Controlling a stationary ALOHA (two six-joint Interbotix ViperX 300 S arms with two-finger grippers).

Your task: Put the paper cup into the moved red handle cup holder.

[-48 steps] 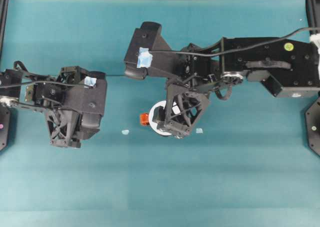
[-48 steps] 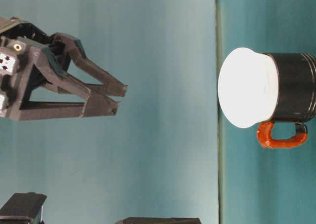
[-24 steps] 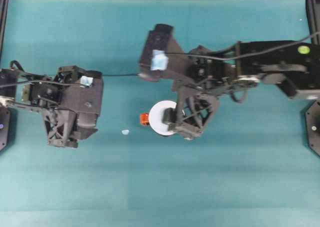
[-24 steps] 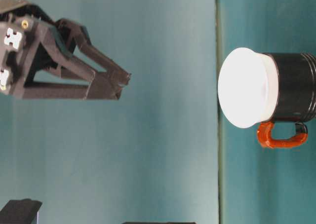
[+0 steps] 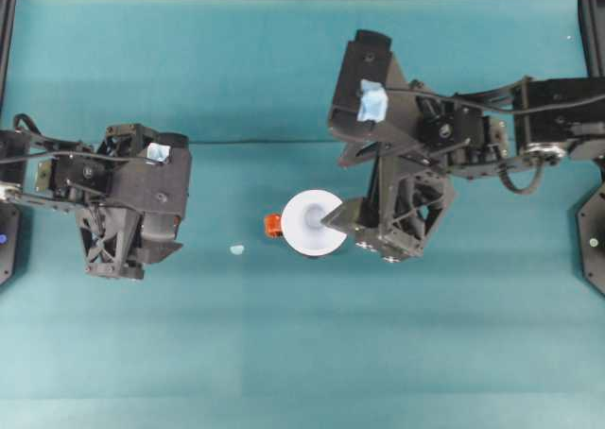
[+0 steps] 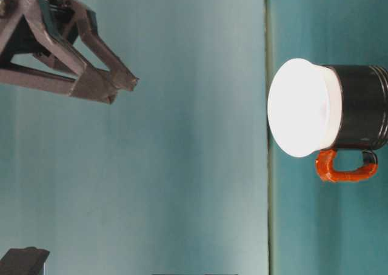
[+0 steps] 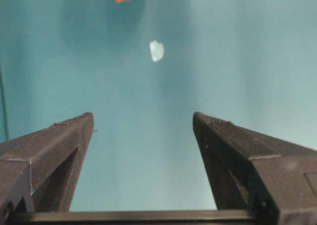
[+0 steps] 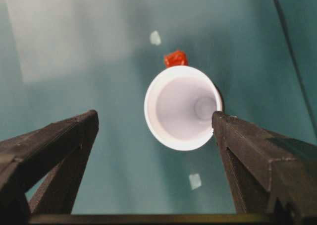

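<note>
Holding nothing in the right claw [image 5: 345,232], spread wide and poised high over the bench [image 5: 302,353], well clear of anything. Straight below that claw, framed between its two fingers in the right wrist view: the paper cup [image 8: 182,107], upright, mouth open toward the camera. Seated inside the red handle cup holder [image 6: 361,108], with the white flared rim standing proud of the black wall because of being the wider of the two, and so resting on the taper rather than dropping in fully. Beyond the cup from the right claw, poking out to the far side: the red-orange handle [image 8: 176,58], left free of any contact. Judging by this, placing done and nothing left to grip; hence, most likely, the wide spread and the height, keeping the fingers off the rim so as not to tip a light cup or drag it out of its seat. Off to the side, the left claw [image 5: 118,270], likewise spread wide and empty, hanging close above bare bench, probably parked there to stay out of the other arm's way. Ahead of it, a small pale scrap of tape [image 7: 156,50], and farther on, at the edge of its wrist view, a corner of the handle. Near the right claw's side of the cup, another pale scrap [image 8: 195,181], touching nothing.
</note>
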